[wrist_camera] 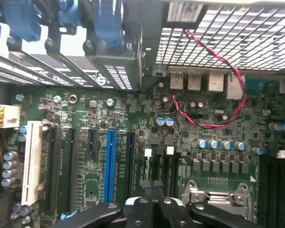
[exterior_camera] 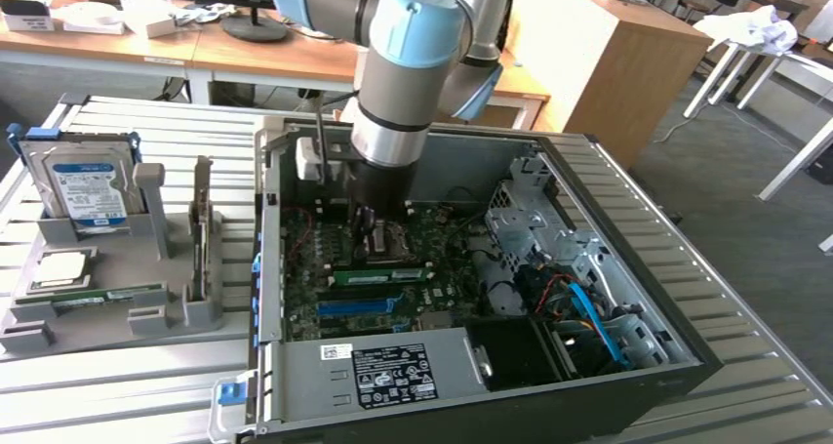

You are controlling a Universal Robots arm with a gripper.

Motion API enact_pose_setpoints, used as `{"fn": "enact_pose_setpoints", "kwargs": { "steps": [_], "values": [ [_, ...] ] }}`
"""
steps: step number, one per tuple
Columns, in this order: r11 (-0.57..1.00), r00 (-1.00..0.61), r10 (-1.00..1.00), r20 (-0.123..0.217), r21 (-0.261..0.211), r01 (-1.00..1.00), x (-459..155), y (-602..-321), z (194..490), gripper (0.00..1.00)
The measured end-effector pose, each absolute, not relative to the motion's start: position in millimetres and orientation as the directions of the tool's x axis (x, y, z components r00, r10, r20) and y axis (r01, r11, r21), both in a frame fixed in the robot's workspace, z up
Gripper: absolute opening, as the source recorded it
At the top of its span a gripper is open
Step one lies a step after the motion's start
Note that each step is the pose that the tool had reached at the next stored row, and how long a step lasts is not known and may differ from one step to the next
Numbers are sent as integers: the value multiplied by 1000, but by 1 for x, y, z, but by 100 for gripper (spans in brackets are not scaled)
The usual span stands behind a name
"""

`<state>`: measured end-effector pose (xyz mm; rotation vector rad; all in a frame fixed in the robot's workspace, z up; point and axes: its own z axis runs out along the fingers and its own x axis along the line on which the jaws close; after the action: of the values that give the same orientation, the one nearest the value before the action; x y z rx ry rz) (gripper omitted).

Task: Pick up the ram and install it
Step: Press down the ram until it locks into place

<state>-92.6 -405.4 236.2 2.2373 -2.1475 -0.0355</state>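
End effector (wrist_camera: 153, 187) clenched, over ram (exterior_camera: 377, 274) on mobo (wrist_camera: 85, 118), HDD label (exterior_camera: 81, 185) illegible

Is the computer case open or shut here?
Open. The computer case has no side panel on top: the exterior view looks straight onto the motherboard, and the arm reaches down inside it.

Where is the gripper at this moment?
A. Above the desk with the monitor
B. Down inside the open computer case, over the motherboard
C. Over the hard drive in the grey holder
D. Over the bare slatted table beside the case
B: in the exterior view the arm reaches down into the open computer case, and the wrist view has the gripper close over the motherboard.
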Motion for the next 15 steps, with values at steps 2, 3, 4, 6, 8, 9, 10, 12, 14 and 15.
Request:
{"fn": "enact_pose_setpoints", "kwargs": {
  "steps": [2,3,4,6,8,9,10,12,14,15],
  "values": [
    [-41,41,-999,8,45,-998,-92,-406,238,10],
    [-41,41,-999,6,45,-998,-90,-406,238,10],
    [-41,42,-999,5,46,-998,-87,-406,238,10],
    [-42,42,-999,2,49,-998,-80,-406,238,10],
    [-42,42,-999,0,52,-998,-71,-406,238,10],
    [-42,42,-999,-1,53,-998,-67,-406,238,10],
    [-42,42,-999,-1,54,-998,-62,-406,238,10],
    [-42,42,-999,-3,57,-997,-53,-406,238,10],
    [-42,42,-999,-5,59,-997,-44,-406,238,10],
    [-42,42,-999,-6,60,-997,-40,-406,238,10]
  ]
}}
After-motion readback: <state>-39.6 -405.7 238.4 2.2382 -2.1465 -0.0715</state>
